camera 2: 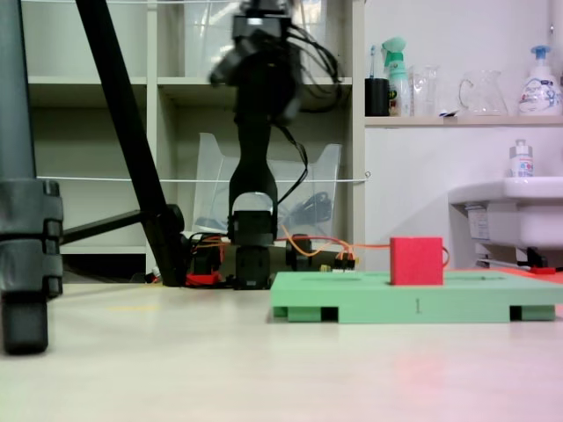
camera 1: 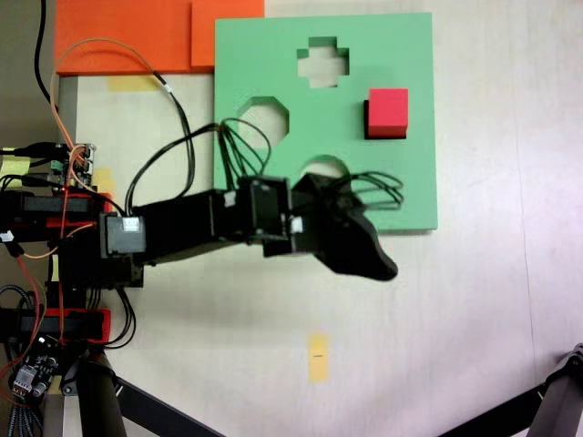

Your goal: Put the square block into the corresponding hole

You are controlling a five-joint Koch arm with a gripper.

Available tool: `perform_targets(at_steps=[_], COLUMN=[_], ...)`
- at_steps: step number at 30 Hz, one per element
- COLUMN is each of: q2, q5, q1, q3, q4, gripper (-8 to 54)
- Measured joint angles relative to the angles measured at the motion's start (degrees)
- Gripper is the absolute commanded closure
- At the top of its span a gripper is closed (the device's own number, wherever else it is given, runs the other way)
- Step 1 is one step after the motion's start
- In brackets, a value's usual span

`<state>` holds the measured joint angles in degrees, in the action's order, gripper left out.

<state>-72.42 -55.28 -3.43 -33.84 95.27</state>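
Observation:
The square block (camera 1: 388, 111) is a red cube on the right part of the green foam board (camera 1: 410, 45), with a dark strip along its left and lower sides. From the side, the square block (camera 2: 416, 261) stands well above the green board (camera 2: 413, 303). The square hole is hidden under the block, and I cannot tell how deep the block sits. A cross cutout (camera 1: 322, 62) and an octagonal cutout (camera 1: 265, 118) lie to its left. My black gripper (camera 1: 381, 264) hovers past the board's near edge, apart from the block; its jaws are partly open. The raised arm (camera 2: 251, 176) is blurred at the top.
Orange foam slabs (camera 1: 137, 36) lie beyond the board's top-left corner. The arm's base and loose wires (camera 1: 55, 228) fill the left side. A yellow tape mark (camera 1: 317, 355) is on the table. Black tripod legs (camera 2: 132, 149) stand nearby, as do shelves and a sink (camera 2: 515, 207).

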Motion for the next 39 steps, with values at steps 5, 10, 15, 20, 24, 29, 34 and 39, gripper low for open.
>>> perform_targets(at_steps=[5,10,15,20,24,29,34,39], q2=[-17.84,-33.75,-43.77,-52.73,-55.99,-55.99,-55.99,-55.99], q5=[15.21,26.81,41.92,47.29,47.9,50.19,50.19,50.19], q1=[4.83,8.96,8.26,7.38,7.12,6.42,6.42,6.42], q3=[-39.2,-90.88,-113.82,-131.84,-140.89,-141.86,-141.86,-141.86], q4=[-25.14,-85.34,-103.54,-103.89,-104.24,-97.65,-97.65,-97.65], gripper=[8.5,12.2,11.2,10.2,10.2,11.1,11.1,11.0])
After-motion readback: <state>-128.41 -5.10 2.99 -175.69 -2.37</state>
